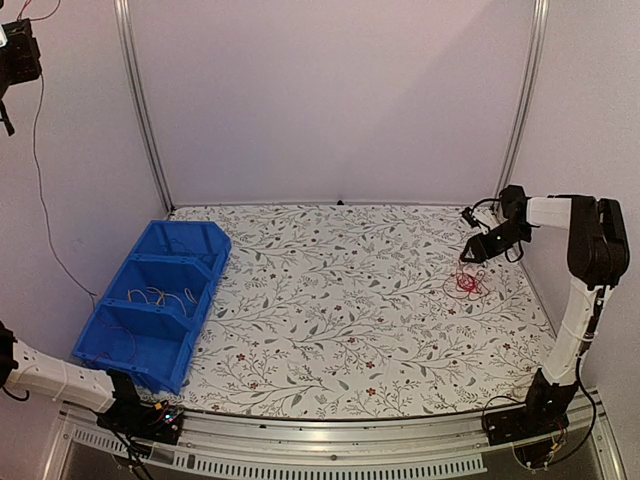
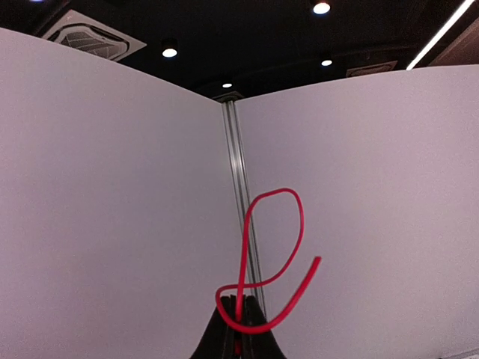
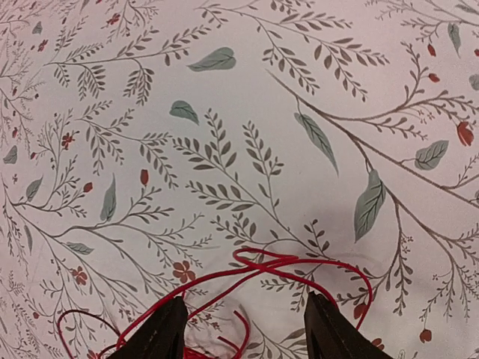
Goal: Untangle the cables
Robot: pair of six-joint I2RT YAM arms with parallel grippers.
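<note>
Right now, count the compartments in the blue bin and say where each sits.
3. All in the blue bin at left: far compartment, middle compartment, near compartment. None looks hidden.

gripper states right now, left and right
Left gripper: shut on a red cable.
Right gripper: open over the red clump, holding nothing.

Pale, plain walls [image 1: 330,100] close in the table on three sides, joined by aluminium posts [image 1: 143,100] at the back corners. A cloth [image 1: 340,300] printed with grey leaves and small red flowers covers the table. Blue bins [image 1: 125,355] stand at its left edge. Overhead, a dark ceiling [image 2: 247,45] carries round spotlights [image 2: 321,7], a strip light [image 2: 441,34] and a vent [image 2: 86,34].
</note>
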